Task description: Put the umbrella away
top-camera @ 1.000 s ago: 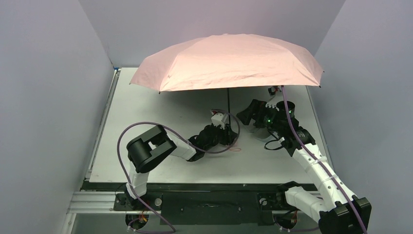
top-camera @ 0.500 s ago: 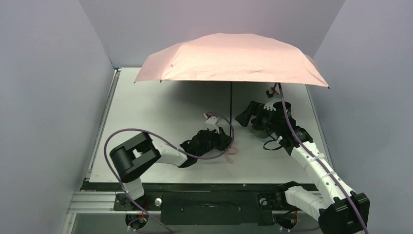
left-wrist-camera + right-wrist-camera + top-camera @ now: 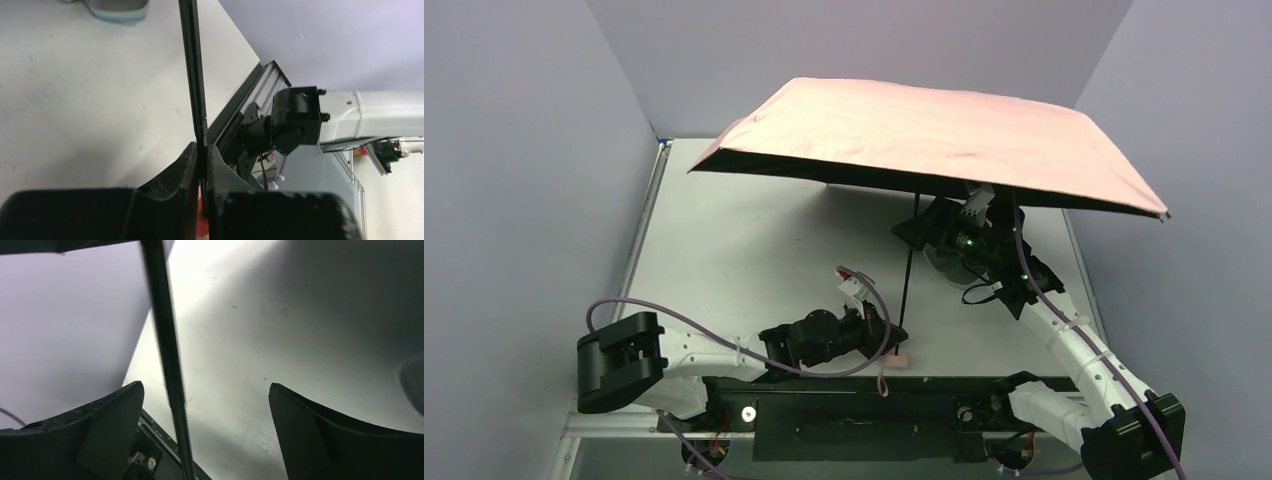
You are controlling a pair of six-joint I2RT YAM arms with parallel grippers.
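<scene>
The umbrella [image 3: 924,140] stands open, its salmon-pink canopy tilted over the back of the table. Its thin black shaft [image 3: 908,275] runs down to the small pink handle [image 3: 902,357] near the table's front edge. My left gripper [image 3: 890,335] is shut on the shaft just above the handle; in the left wrist view the shaft [image 3: 194,75] is pinched between the two black fingers [image 3: 181,170]. My right gripper [image 3: 934,230] sits under the canopy, open, with the shaft [image 3: 167,360] passing between its fingers, nearer the left finger [image 3: 107,420] and touching neither.
A light blue oblong case [image 3: 116,9] lies on the white table [image 3: 724,260] beyond the shaft, half hidden by my right arm in the top view. Grey walls close in left, back and right. The black front rail [image 3: 844,385] runs along the near edge.
My left gripper closed on the shaft and pulled the umbrella toward the front edge. The canopy tipped back and shifted right. My right gripper stayed open under the canopy.
</scene>
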